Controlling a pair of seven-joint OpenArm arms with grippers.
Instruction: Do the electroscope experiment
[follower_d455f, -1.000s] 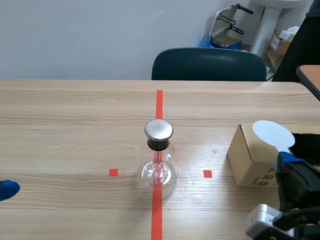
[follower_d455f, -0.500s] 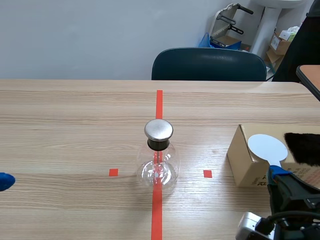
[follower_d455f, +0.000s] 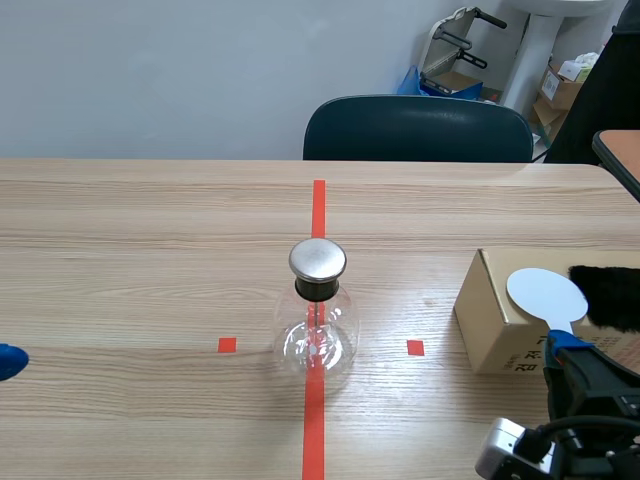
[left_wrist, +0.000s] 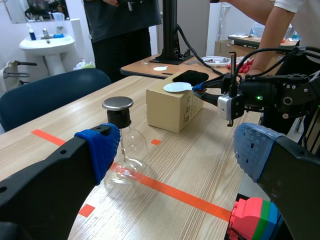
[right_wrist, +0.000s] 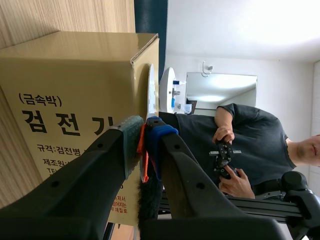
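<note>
Right hand (follower_d455f: 560, 346) grips paddle (follower_d455f: 546, 293) at box (follower_d455f: 489, 318) edge — flask (follower_d455f: 316, 336) apart.

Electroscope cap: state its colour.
Silvery grey metal cap over a black collar; the scene view shows it best.

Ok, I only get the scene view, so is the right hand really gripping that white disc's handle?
Observer: Yes, the right wrist view shows the right hand shut on a thin orange handle, pinched between its pads.
Operator: And the other side? I see only a blue tip.
Observer: Left wrist view: the left hand is open and holds nothing, the electroscope ahead of it.
Operator: Anything else near it?
Observer: A pink, green and blue block under one of its fingers.
</note>
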